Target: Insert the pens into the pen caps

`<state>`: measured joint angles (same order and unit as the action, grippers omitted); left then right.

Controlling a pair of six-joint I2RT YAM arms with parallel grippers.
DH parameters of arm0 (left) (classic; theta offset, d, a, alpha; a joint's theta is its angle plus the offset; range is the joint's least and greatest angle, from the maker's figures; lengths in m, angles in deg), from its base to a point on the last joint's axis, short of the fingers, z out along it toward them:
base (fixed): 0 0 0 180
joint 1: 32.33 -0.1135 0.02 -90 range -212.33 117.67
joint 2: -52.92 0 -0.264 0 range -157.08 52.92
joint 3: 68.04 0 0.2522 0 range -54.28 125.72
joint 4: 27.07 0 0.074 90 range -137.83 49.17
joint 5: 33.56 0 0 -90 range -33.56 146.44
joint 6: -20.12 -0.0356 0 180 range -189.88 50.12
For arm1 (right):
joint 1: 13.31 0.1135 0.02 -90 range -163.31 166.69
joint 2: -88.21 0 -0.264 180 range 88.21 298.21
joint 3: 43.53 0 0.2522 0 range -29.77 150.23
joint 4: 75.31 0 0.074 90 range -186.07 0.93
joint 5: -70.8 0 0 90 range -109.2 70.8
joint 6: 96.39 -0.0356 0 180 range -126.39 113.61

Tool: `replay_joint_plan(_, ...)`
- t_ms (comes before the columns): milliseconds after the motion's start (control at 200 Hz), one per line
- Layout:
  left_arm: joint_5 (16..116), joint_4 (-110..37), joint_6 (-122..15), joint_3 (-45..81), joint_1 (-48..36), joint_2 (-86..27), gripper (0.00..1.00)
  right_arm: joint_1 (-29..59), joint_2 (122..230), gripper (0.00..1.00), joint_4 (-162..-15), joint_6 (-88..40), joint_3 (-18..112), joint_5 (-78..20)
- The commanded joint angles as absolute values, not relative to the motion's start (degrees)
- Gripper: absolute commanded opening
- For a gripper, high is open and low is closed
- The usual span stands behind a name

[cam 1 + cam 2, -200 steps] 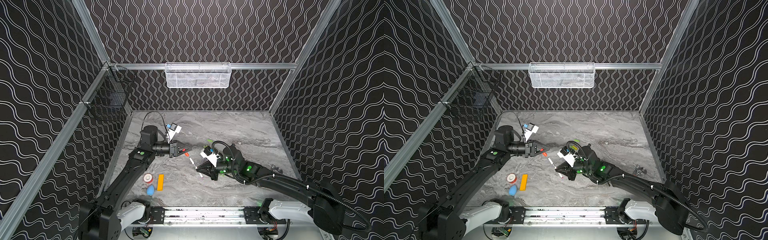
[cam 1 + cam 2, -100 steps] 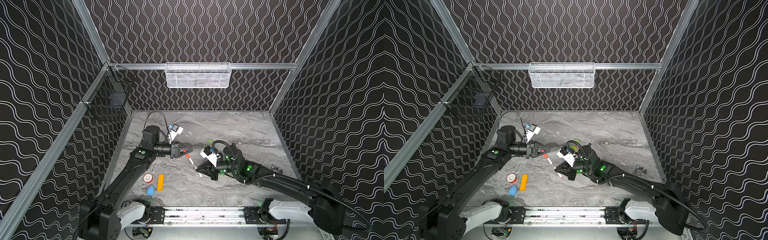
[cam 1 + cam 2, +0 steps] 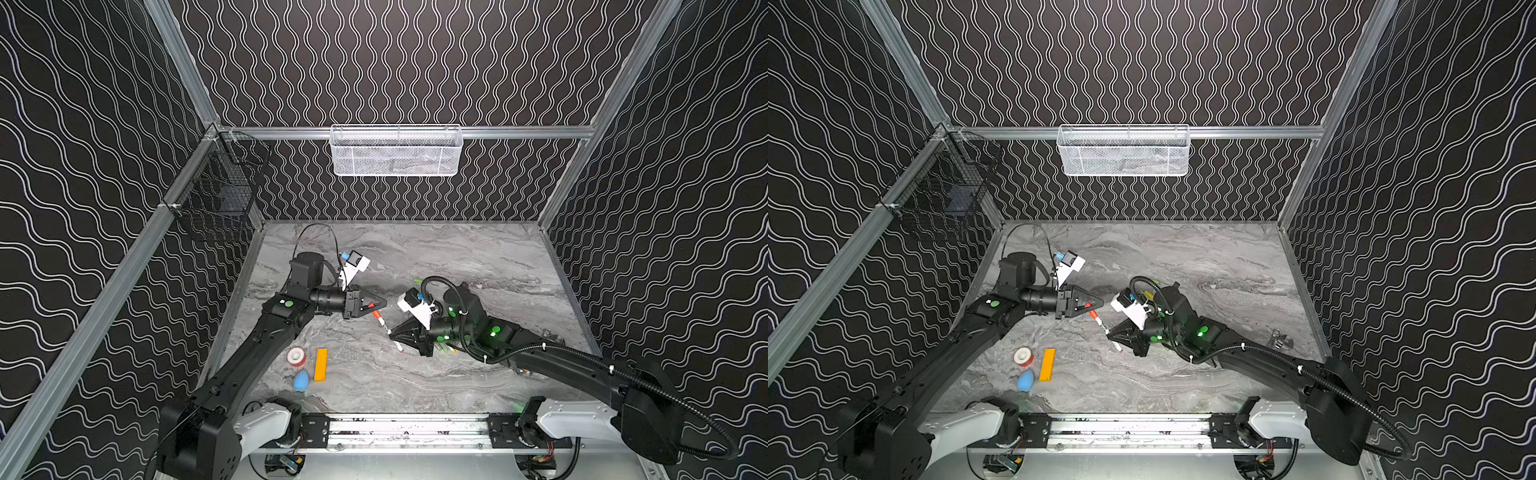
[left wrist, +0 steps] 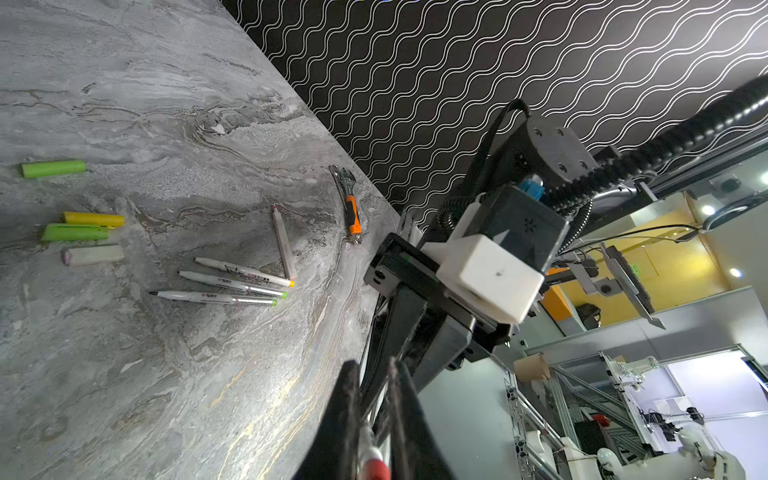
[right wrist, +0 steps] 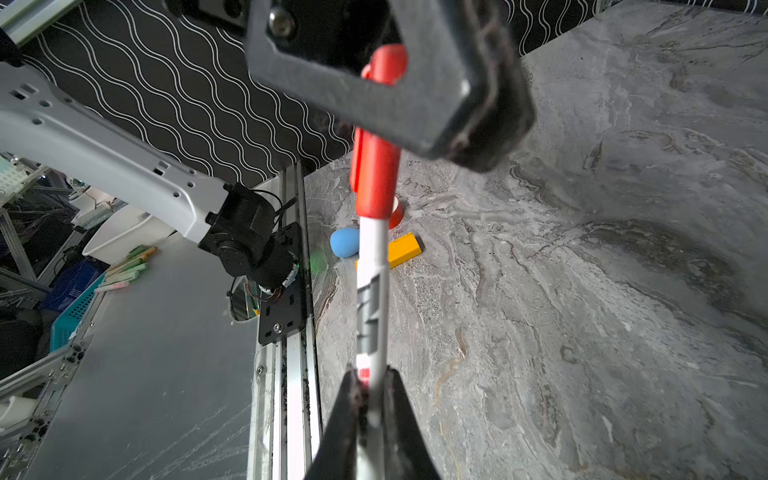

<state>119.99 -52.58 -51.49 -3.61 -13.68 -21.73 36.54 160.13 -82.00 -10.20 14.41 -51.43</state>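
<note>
My left gripper (image 3: 380, 302) (image 4: 372, 370) is shut on a red pen cap (image 5: 376, 166) (image 3: 376, 314). My right gripper (image 3: 392, 334) (image 5: 370, 374) is shut on a white pen (image 5: 372, 291) near its red-marked end. The pen's other end sits inside the cap's mouth, and the two grippers face each other above the table's middle. In the left wrist view several more pens (image 4: 232, 284) lie on the table behind, one (image 4: 283, 243) at an angle to the rest. Beyond them lie loose pen caps: green (image 4: 54, 168), yellow (image 4: 93, 219), green (image 4: 75, 232) and a pale one (image 4: 93, 254).
An orange-handled wrench (image 4: 351, 203) lies near the right wall. At the front left are a red-and-white tape roll (image 3: 296, 356), a flat orange-yellow bar (image 3: 321, 364) and a blue egg shape (image 3: 301, 379). A white mesh basket (image 3: 397, 151) and a black wire basket (image 3: 216, 199) hang on the walls.
My left gripper has come down a little, with the red cap in it. The right arm has hardly moved.
</note>
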Motion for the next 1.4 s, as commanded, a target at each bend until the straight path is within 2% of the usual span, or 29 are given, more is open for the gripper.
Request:
replay_joint_plan(0, 118.62, -54.14, -53.53, -3.12, -13.31, -22.14, 0.0, 36.57, 160.45, 0.03, -78.64, -9.95, 15.81, -51.51)
replay_joint_plan(175, 117.95, -55.41, -54.46, -2.6, -12.74, -22.62, 0.0, 36.35, 161.28, 0.03, -77.28, -11.52, 17.65, -50.03)
replay_joint_plan(225, 117.77, -55.35, -54.5, -2.51, -12.73, -22.56, 0.06, 36.26, 161.58, 0.03, -77.22, -11.68, 18.29, -50.26)
replay_joint_plan(385, 117.11, -55.34, -54.44, -2.51, -12.73, -21.8, 0.35, 36.27, 162.43, 0.03, -77.19, -11.97, 19.43, -51.35)
replay_joint_plan(541, 116.87, -54.82, -54.1, -2.71, -12.74, -21.19, 0.42, 36.26, 162.84, 0.03, -77.3, -12.27, 19.9, -51.34)
replay_joint_plan(596, 116.77, -55.06, -54.23, -2.66, -12.73, -21.23, 0.41, 36.26, 162.99, 0.04, -77.3, -12.26, 20.17, -51.53)
replay_joint_plan(676, 116.91, -55.07, -54.32, -2.75, -12.74, -21.16, 0.24, 36.26, 163.17, 0.04, -77.07, -12.45, 20.28, -51.37)
replay_joint_plan(766, 117.03, -55.14, -54.47, -2.78, -12.73, -21.26, 0.13, 36.29, 163.66, 0.05, -77.26, -12.84, 20.74, -50.13)
replay_joint_plan(956, 116.8, -55.83, -54.84, -2.56, -12.73, -21.52, 0.17, 36.3, 165.67, 0.05, -78.29, -14.29, 23.26, -47.25)
replay_joint_plan(1081, 115.74, -56.42, -55.35, -2.54, -12.74, -21.34, 0.0, 36.28, 166.66, 0.07, -77.71, -15.15, 24.0, -47.33)
replay_joint_plan(1131, 115.13, -56.92, -55.68, -2.34, -12.73, -21.29, 0.0, 36.29, 167.08, 0.08, -77.81, -15.29, 24.26, -47.54)
replay_joint_plan(1211, 114.42, -57.45, -55.99, -2.14, -12.77, -21.22, 0.0, 36.28, 167.72, 0.14, -78.26, -15.44, 24.71, -47.67)
replay_joint_plan(1336, 114.33, -56.94, -55.65, -2.17, -12.82, -20.78, 0.0, 36.26, 169.61, 0.34, -79.62, -15.84, 25.63, -47.85)
replay_joint_plan(1396, 114.7, -56.51, -55.42, -2.29, -12.82, -20.55, 0.0, 36.24, 170.83, 0.41, -80.56, -16.01, 26.26, -47.62)
